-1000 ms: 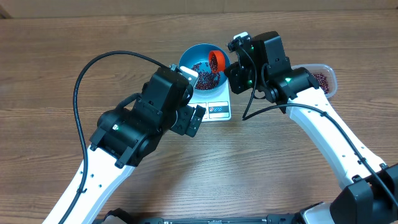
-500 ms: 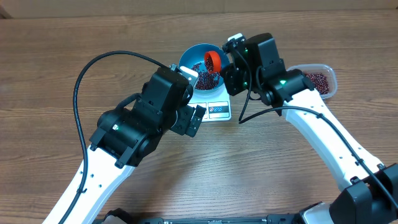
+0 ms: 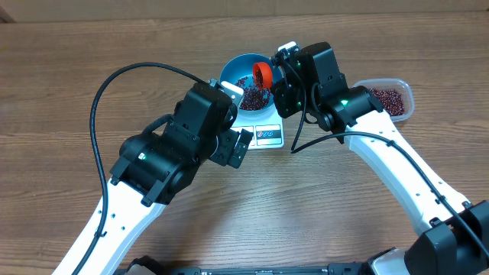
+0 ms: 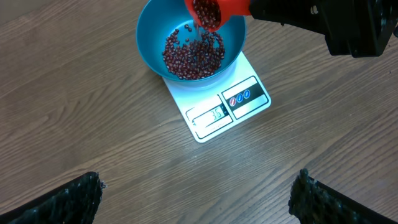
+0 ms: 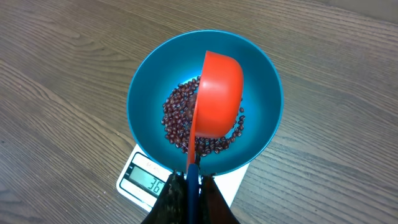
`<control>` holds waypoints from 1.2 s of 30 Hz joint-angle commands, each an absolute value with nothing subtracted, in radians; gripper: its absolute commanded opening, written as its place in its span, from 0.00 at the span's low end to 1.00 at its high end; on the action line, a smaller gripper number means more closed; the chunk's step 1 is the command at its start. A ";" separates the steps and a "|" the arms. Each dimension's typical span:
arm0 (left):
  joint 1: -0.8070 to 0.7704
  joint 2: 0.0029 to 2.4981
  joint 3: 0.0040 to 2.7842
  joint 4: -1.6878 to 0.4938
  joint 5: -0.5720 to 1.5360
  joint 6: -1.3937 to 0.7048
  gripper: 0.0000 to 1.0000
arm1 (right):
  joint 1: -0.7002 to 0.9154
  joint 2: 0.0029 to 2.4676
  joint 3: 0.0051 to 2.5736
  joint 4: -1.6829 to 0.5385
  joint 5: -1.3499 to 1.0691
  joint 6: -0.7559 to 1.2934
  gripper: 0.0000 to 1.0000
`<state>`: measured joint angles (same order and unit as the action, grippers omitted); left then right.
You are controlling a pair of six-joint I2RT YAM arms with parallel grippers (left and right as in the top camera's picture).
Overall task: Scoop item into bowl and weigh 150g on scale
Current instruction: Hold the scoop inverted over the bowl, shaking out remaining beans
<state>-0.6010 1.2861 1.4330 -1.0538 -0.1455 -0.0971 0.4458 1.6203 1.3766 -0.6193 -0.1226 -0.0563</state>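
Note:
The blue bowl [image 5: 143,93] stands on the white scale [image 5: 134,177], whose display reads 36. A layer of red-brown beans [image 5: 177,118] covers the bowl's bottom. My right gripper [image 5: 193,186] is shut on the handle of a red scoop [image 5: 217,93]. The scoop is tipped on its side over the bowl, and in the left wrist view beans [image 4: 202,22] spill from its mouth [image 4: 208,9]. My left gripper [image 4: 199,193] hangs open and empty above the bare table, on the near side of the scale [image 4: 249,96].
A clear plastic tub [image 3: 390,99] with more beans sits at the right, behind my right arm. My left arm [image 3: 176,145] fills the table's middle, close to the scale's left side. A black cable [image 3: 99,99] loops over the left.
My right gripper has shifted a little left and rolled the scoop further over the bowl, uncovering more of the tub. The left arm has not moved.

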 commanded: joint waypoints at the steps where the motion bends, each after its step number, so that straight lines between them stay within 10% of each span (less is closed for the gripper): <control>1: -0.594 1.290 1.437 -1.051 -0.137 -0.082 1.00 | 0.448 1.593 1.409 -0.611 -0.112 -0.061 0.03; 36: -0.594 1.290 1.437 -1.051 -0.137 -0.082 1.00 | 0.476 1.594 1.409 -0.604 -0.113 -0.189 0.03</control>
